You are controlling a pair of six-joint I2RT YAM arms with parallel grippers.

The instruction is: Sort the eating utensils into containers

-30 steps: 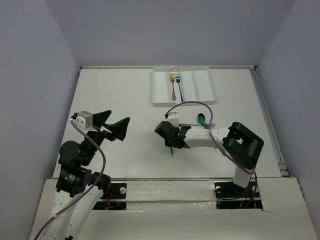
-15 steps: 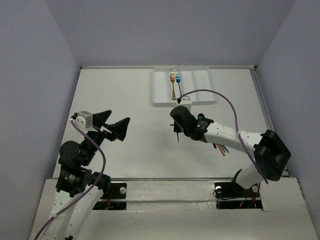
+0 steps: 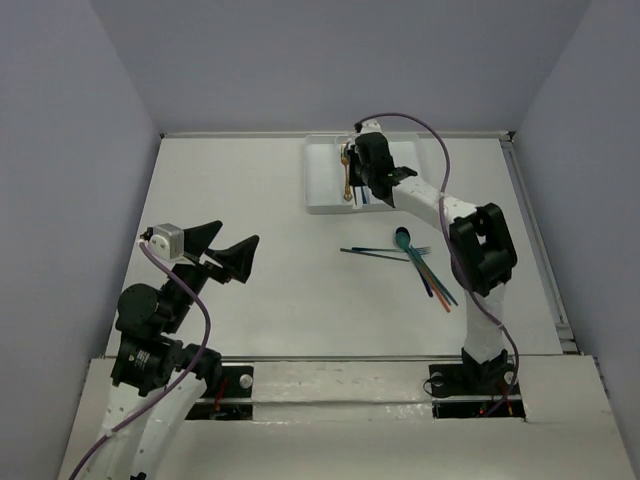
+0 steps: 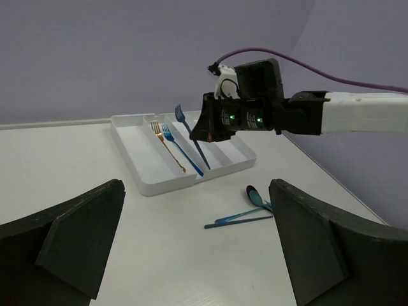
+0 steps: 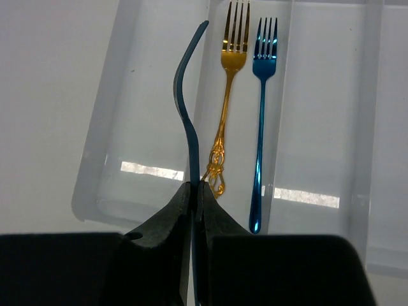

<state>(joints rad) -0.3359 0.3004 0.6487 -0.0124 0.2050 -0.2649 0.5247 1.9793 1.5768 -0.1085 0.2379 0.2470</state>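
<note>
the table (image 3: 250,200) is mostly bare from my seat. the tray (image 3: 320,178) sits at its far edge, compartments running lengthwise away from the arms, so a utensil can drop in without turning.

my right arm is stretched right out. the right claw (image 5: 194,188) is over the tray, pinched narrow on the handle of a dark fork (image 5: 185,108). the left claw (image 3: 235,240) is spread wide with nothing in it, parked near its base and well apart from the tray. i judge it waits there to leave the right arm room.

on the table between tray and bases lies the pile (image 3: 420,265) not yet sorted: a teal spoon (image 3: 402,238) and several thin sticks, fanned and crossing. i cannot count them.

a gold fork (image 5: 226,108) and a blue fork (image 5: 260,127) lie side by side in the second compartment from the left, tines to the far end.

the dark fork is off the tray floor, tines pointing the same way as those two. in the wrist view it lines up over the wall between the first compartment and theirs. i read this as the placing step: nudge it right, lower it, then let go beside its kind. released here, it could land on the wall or in the wrong slot.
</note>
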